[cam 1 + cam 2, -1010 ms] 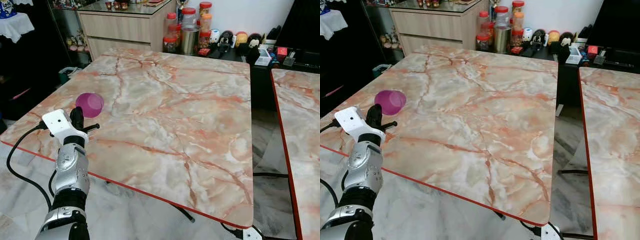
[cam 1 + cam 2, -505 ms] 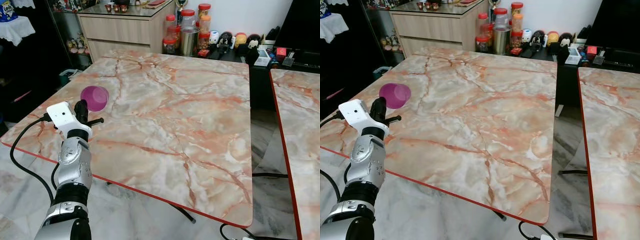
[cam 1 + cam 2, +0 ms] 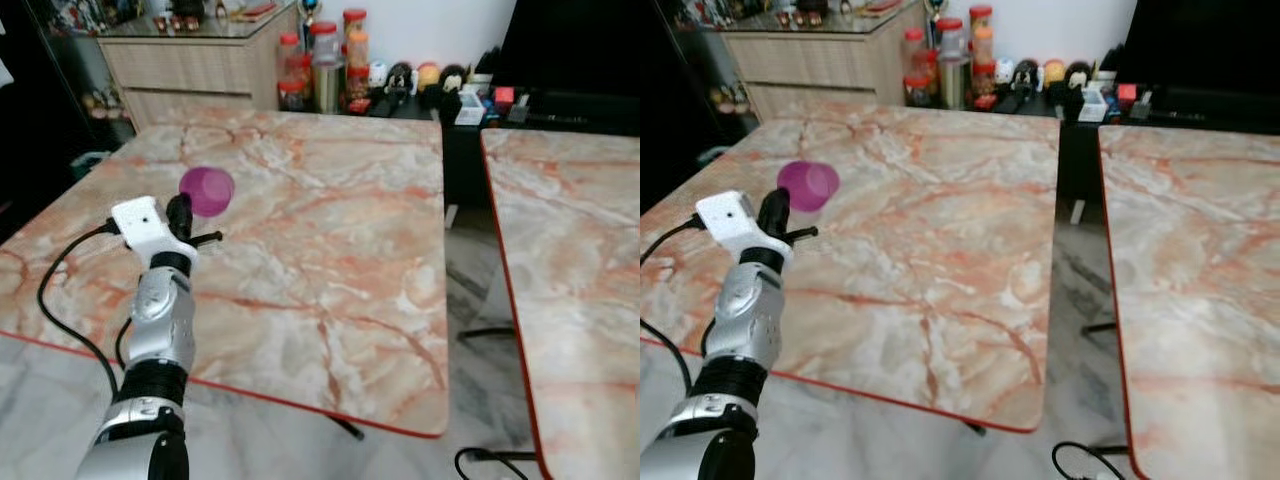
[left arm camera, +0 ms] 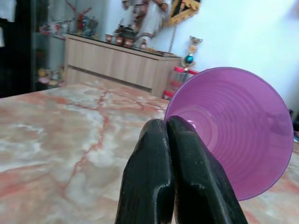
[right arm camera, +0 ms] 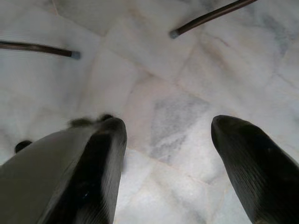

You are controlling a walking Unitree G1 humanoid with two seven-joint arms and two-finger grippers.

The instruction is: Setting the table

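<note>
Over table's left edge | left gripper point(image 4: 169, 122) pinching purple cup point(image 3: 207, 190) rim, fingers closed | right gripper point(image 5: 166, 135) hanging open, empty | cup not yet placed; table point(image 3: 330, 230) bare, setting barely begun

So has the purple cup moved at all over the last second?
Yes. The camera shifted too, but judged against the near edge of the table, the purple cup in the left claw is now farther in over the marble, toward the cabinet.

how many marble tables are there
2. One marble table lies ahead, under the purple cup pinched in the left end effector; a second table stands to its right across a gap.
</note>
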